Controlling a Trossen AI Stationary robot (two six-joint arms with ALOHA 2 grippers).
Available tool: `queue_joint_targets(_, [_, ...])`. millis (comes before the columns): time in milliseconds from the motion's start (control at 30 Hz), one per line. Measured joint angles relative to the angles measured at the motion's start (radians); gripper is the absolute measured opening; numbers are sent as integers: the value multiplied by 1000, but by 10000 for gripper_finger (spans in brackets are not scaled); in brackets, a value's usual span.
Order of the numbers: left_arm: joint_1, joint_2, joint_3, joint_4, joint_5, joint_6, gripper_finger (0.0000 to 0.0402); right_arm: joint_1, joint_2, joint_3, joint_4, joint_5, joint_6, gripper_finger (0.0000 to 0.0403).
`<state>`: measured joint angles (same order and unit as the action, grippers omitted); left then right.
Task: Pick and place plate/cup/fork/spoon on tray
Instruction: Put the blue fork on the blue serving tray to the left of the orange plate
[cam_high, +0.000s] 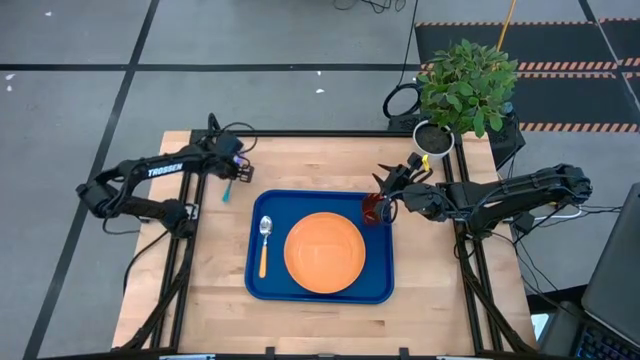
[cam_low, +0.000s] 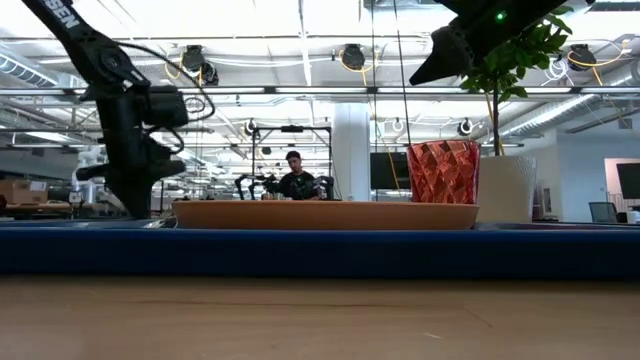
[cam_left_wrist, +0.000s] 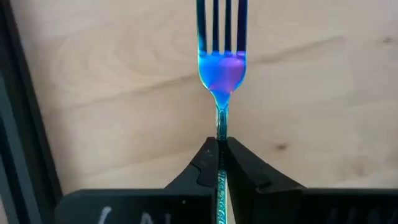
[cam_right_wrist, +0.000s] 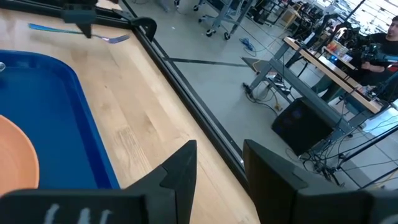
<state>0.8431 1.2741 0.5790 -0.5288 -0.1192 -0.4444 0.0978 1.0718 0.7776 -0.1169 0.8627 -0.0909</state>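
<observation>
The dark-blue tray (cam_high: 258, 285) lies mid-table. The orange plate (cam_high: 324, 252) rests flat in it, and the spoon (cam_high: 264, 243) lies in its left part, bowl toward the far edge. The reddish cup (cam_high: 373, 210) stands upright at the tray's far right corner, also in the low view (cam_low: 442, 172). My right gripper (cam_right_wrist: 221, 149) is open and empty, just above and beyond the cup (cam_high: 388, 186). My left gripper (cam_high: 234, 174) is left of the tray's far left corner, shut on the light-blue fork (cam_left_wrist: 222, 62). My left gripper pinches the fork's slim handle (cam_left_wrist: 221, 127) between its two fingers, just behind the fork's head. The fork lies across the fingers and its tines (cam_left_wrist: 222, 18) stick out to one side of them. The right wrist view shows it roughly level (cam_right_wrist: 112, 37).
A white pot (cam_high: 432, 140) with a green plant (cam_high: 467, 80) stands at the table's far right corner, close behind my right arm. Bare wood lies on the tray's near side and to its left and right. A person sits far off in the room (cam_low: 296, 180).
</observation>
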Motion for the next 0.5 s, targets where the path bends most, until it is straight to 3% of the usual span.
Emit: queue_joint_targets(500, [-153, -9, 145, -127, -10, -167, 10, 4, 0, -81, -38, -3, 63, 125])
